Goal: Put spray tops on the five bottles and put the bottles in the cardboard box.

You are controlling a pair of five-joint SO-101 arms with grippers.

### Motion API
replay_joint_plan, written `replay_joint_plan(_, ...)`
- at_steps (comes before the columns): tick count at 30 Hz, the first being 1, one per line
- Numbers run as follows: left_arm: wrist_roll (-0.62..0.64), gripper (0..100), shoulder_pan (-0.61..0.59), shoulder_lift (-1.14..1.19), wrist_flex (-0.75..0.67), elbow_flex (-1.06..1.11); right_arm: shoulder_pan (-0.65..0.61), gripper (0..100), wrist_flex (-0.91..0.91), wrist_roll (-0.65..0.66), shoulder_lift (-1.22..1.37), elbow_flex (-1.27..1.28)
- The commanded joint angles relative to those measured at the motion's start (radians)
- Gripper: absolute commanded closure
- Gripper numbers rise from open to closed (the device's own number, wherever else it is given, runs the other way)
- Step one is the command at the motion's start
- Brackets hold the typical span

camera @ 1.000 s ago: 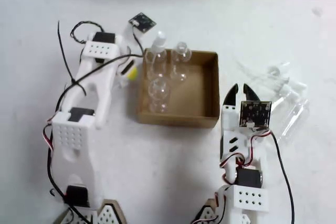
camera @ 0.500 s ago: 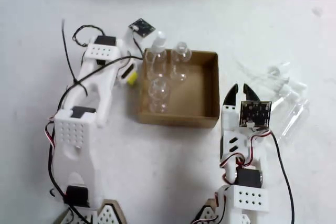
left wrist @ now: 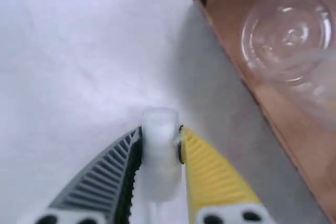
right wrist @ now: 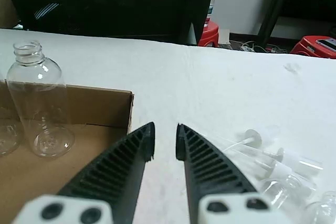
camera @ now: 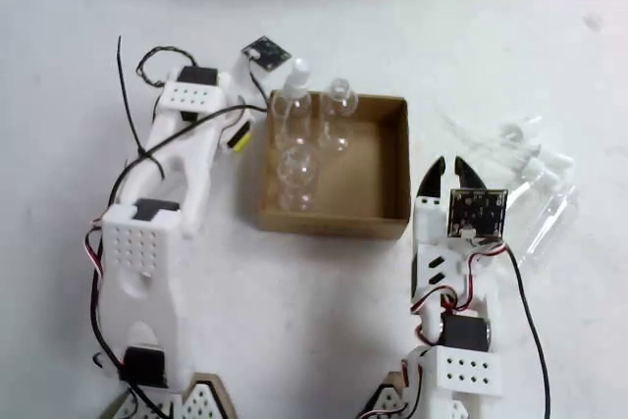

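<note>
The left gripper (left wrist: 160, 130) is clamped on a white spray top (left wrist: 159, 169), just outside the cardboard box (camera: 334, 221) at its 9 o'clock side. Three bottles stand inside: a capped bottle (camera: 292, 103) at 11 o'clock, an open bottle (camera: 338, 117) at 12, and a third bottle (camera: 296, 172) toward 9. The right gripper (camera: 449, 166), fingers parted and empty, sits at the box's 3 o'clock — loose bottles and spray tops (camera: 535, 174) lie beyond it
</note>
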Motion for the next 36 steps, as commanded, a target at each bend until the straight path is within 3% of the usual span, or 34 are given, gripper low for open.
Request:
replay_joint_plan(1,-0.005,97,0.002,-0.047,0.017,-0.055,-0.004,93.9,-0.019,-0.006,0.005,0.011)
replay_joint_plan(17,-0.005,98,0.002,-0.306,0.52,-0.399,-0.002,93.9,-0.019,-0.006,0.005,0.011)
replay_joint_plan(24,0.008,98,0.007,-0.512,0.552,-0.482,-0.001,93.9,-0.019,-0.006,0.005,0.011)
replay_joint_plan(31,0.405,98,0.084,-0.783,0.552,-0.48,-0.001,93.9,-0.019,-0.006,0.005,0.011)
replay_joint_plan(36,0.468,98,0.133,-0.888,0.552,-0.48,0.001,93.9,-0.019,-0.006,0.004,0.011)
